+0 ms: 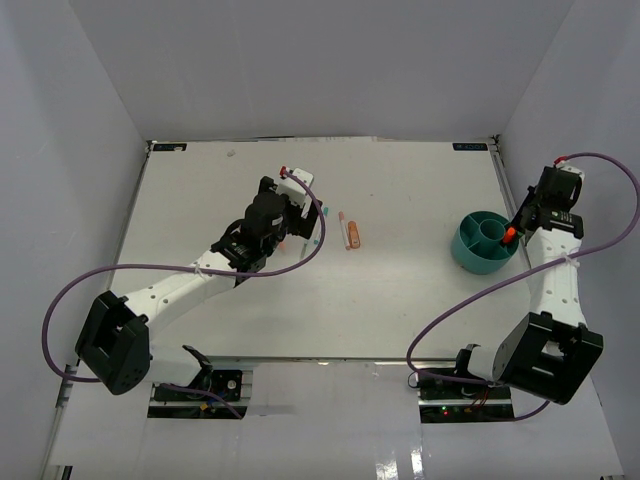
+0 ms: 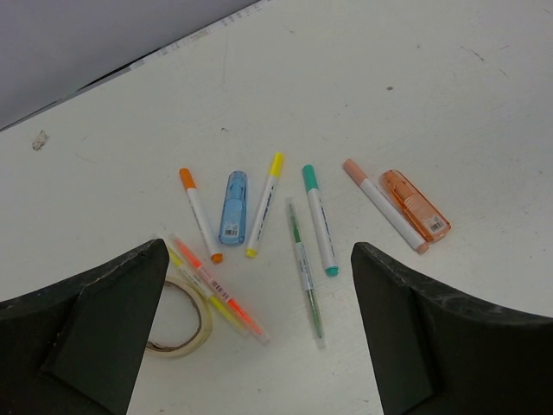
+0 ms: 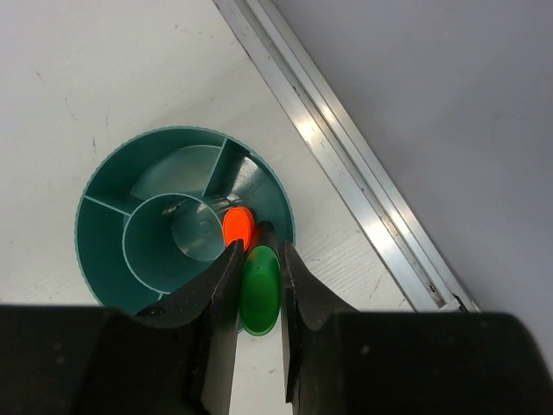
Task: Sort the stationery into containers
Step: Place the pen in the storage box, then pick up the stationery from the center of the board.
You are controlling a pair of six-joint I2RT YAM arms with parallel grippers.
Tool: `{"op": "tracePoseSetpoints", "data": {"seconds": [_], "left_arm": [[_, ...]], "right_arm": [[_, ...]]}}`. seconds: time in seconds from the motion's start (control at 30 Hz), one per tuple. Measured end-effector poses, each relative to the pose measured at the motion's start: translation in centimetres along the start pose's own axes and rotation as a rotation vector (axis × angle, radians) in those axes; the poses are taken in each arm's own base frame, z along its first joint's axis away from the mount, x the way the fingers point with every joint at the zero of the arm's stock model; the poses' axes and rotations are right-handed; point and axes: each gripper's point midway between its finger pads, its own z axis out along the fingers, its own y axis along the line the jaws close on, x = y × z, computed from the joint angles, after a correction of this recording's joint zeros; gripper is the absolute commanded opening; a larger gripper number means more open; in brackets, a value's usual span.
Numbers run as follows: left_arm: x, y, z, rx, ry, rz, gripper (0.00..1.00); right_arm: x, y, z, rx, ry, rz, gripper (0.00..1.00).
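We find the right gripper (image 3: pixel 252 242) clamped on a green-ended marker (image 3: pixel 259 292) above the teal organiser (image 3: pixel 93 259); we advise lowering it upright into one compartment, clear of the dividers (image 3: pixel 220 169), before release; the left gripper (image 2: pixel 259 251) gapes over loose pens (image 2: pixel 320 220).

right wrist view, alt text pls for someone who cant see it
The right gripper, shut on a green-ended marker with an orange end showing beyond it, hangs over the rim of a round, divided teal organiser cup on a white table.
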Motion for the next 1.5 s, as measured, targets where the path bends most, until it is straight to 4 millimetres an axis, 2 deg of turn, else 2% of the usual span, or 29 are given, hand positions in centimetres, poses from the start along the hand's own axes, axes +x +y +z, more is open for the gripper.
{"op": "tracePoseSetpoints", "data": {"seconds": [0.4, 0.5, 0.67, 0.7, 0.77, 0.8, 0.83, 0.9, 1.0, 1.07, 1.23, 1.33, 1.43, 1.5], "left_arm": [[0.0, 0.0, 0.0, 0.001, 0.000, 0.001, 0.98], [0.0, -0.1, 0.0, 0.002, 0.000, 0.004, 0.98], [0.0, -0.1, 0.0, 0.002, 0.000, 0.007, 0.98], [0.0, -0.1, 0.0, 0.003, 0.000, 0.007, 0.98], [0.0, -0.1, 0.0, 0.003, 0.000, 0.007, 0.98], [0.0, -0.1, 0.0, 0.002, 0.000, 0.007, 0.98], [0.0, -0.1, 0.0, 0.003, 0.000, 0.008, 0.98], [0.0, -0.1, 0.0, 0.003, 0.000, 0.008, 0.98], [0.0, -0.1, 0.0, 0.003, 0.000, 0.007, 0.98], [0.0, -0.1, 0.0, 0.003, 0.000, 0.007, 0.98], [0.0, -0.2, 0.0, 0.006, 0.000, 0.001, 0.98], [0.1, -0.3, 0.0, 0.011, 0.003, -0.011, 0.98], [0.4, -0.5, 0.1, 0.015, 0.014, -0.025, 0.98], [0.9, -0.7, 0.3, 0.020, 0.029, -0.040, 0.98]], "right_arm": [[0.5, 0.6, 1.1, -0.032, 0.003, -0.028, 0.08], [0.5, 0.6, 1.6, -0.031, 0.003, -0.031, 0.10], [1.2, 0.7, 2.4, -0.032, 0.025, -0.038, 0.29], [1.4, 0.8, 2.6, -0.034, 0.029, -0.038, 0.42], [1.7, 0.7, 2.9, -0.035, 0.040, -0.040, 0.45], [1.8, 0.7, 2.9, -0.035, 0.042, -0.040, 0.52], [1.7, 0.7, 2.9, -0.036, 0.041, -0.041, 0.54], [1.7, 0.7, 2.9, -0.037, 0.039, -0.042, 0.62], [1.6, 0.8, 2.9, -0.042, 0.035, -0.045, 0.71], [1.5, 0.9, 2.8, -0.048, 0.033, -0.045, 0.72], [0.6, 1.6, 1.2, -0.103, -0.008, -0.039, 0.79], [-1.0, 2.9, -0.7, -0.162, -0.067, -0.047, 0.82], [-2.7, 5.6, -3.1, -0.243, -0.136, -0.087, 0.86], [-3.4, 8.3, -4.8, -0.306, -0.177, -0.134, 0.86]]}}
